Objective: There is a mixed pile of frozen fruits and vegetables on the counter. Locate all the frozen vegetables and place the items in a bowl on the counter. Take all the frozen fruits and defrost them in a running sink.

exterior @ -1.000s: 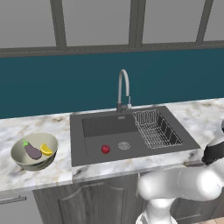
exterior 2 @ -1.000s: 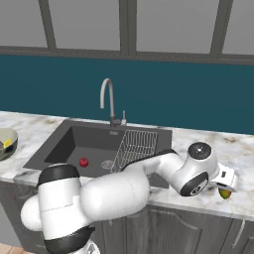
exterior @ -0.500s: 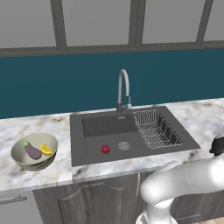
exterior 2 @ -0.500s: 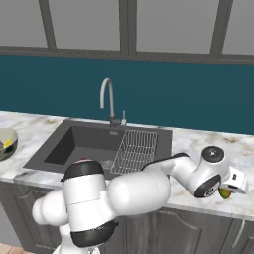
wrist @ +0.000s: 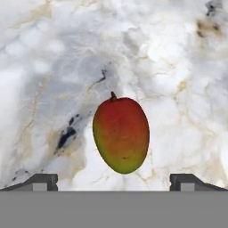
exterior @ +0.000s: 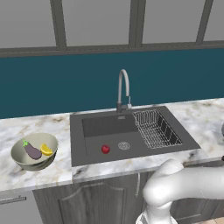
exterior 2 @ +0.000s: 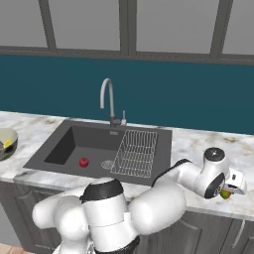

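Gripper (wrist: pixel 114 180) spread wide, nothing in it, hovering straight over the small red-to-green oval fruit with a stub stem (wrist: pixel 121 135), both tips flanking it. That fruit lies alone on the white marble table with grey-brown veins (wrist: pixel 53 67), right of the dark grey rectangular sink (exterior 2: pixel 74 144); in the right base view it peeks out under the hand (exterior 2: pixel 225 194), near the table's front edge.

Handling, my read: frozen, so rigid and won't bruise, light, but glossy and rounded, likely slick and prone to rolling or squirting out. Best to pinch across the short axis at the widest belly, tips low, not near the tapered ends or stem.

Around: bare marble on all sides of the fruit, nothing blocking descent. Small glossy red round fruit (exterior: pixel 105 149) already sits in the sink beside the drain. Dark purple eggplant (exterior: pixel 32 151) and yellow-orange piece (exterior: pixel 46 150) are in the pale beige-green bowl (exterior: pixel 24 162) on the far left. Wire dish rack (exterior 2: pixel 135 154) fills the sink's right half, between this fruit and the open basin, so the carry needs to clear it. Curved chrome faucet (exterior: pixel 123 87) stands behind.
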